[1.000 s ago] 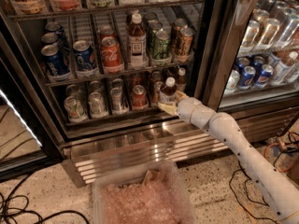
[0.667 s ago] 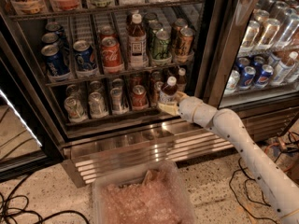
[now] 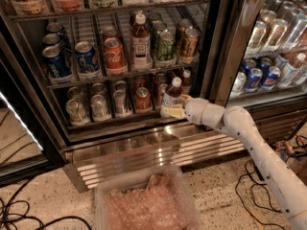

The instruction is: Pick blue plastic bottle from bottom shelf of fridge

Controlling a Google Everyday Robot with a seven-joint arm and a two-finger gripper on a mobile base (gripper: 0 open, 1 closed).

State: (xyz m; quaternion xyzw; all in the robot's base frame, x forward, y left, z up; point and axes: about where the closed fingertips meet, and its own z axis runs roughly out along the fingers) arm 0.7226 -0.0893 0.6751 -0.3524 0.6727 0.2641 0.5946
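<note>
Barely anything has shifted in the last second: the arm's pale elbow has swung slightly further right above the grille, while the gripper sits where it was. It hangs just above the grille's right half, at the front rail of the bottom shelf, and its yellowish fingers are clasped on the lower body of the blue plastic bottle. That bottle stands at the shelf's right front, leaning a little right, white cap up. Cans fill the same rack, above the grille's left and middle.

Below the grille I see speckled terrazzo floor, and touching its lower edge, a clear plastic bin of pinkish crumpled material. Black cables trail off below the grille's left end, with more cables below its right end. Up and right of the grille, past the fridge's black post, another glass cabinet holds blue cans.
</note>
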